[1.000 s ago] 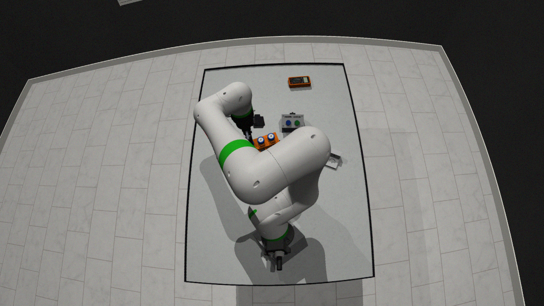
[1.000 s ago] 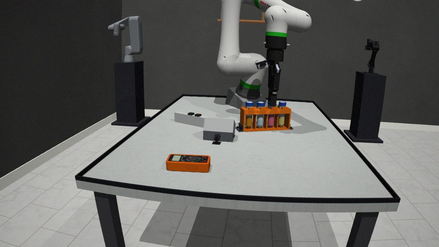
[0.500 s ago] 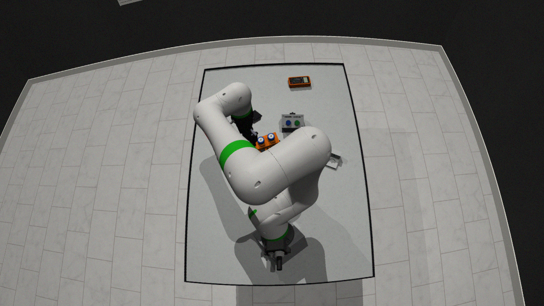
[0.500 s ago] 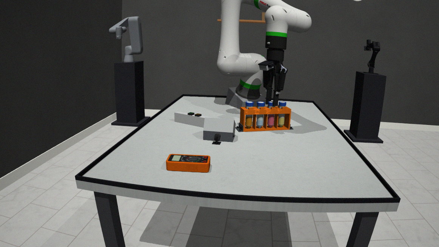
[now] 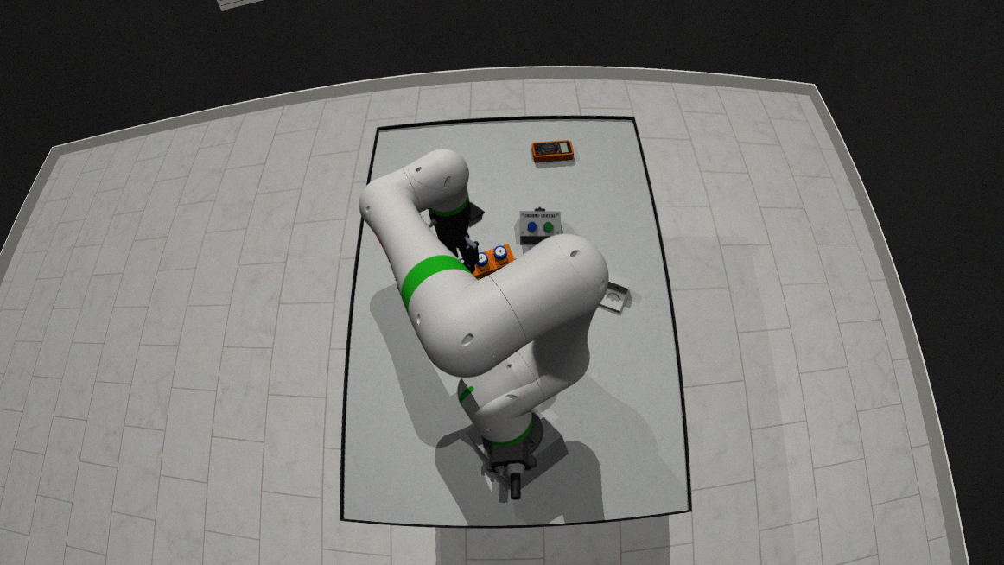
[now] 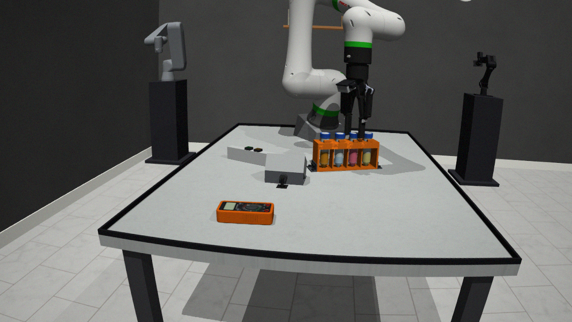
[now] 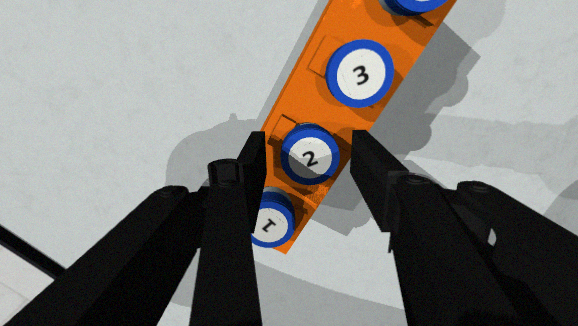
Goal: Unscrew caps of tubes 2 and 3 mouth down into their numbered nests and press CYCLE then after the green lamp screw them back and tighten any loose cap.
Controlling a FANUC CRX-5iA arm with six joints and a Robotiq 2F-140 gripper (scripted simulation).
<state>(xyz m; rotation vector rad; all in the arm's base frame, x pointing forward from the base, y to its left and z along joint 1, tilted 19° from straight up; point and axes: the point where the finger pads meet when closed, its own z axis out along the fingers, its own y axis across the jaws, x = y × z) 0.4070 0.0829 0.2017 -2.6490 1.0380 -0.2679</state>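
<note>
- At the far left of the exterior view, a dark pedestal (image 6: 168, 119) stands on the pale tiled floor (image 6: 47, 255) and carries a small grey arm (image 6: 170, 44), with a dark wall behind it.
- The grey table (image 6: 360, 223) has a black border. On it lie an orange multimeter (image 6: 244, 211) near the front edge, a long grey cap tray (image 6: 244, 155) and a grey key housing (image 6: 284, 168) beside it.
- Right of the housing sits the orange decapping station (image 6: 345, 153) with four blue-capped tubes upright in it.
- The gripper (image 7: 306, 142) points down over the station. Its fingers stand apart, one on each side of the cap of tube 2 (image 7: 310, 154), with a visible gap on both sides, so it grips nothing.
- That cap sits on its tube, between the cap of tube 1 (image 7: 272, 225) and the cap of tube 3 (image 7: 360, 74).
- At the far right, a second dark pedestal (image 6: 478, 140) holds a small black device (image 6: 485, 66).
</note>
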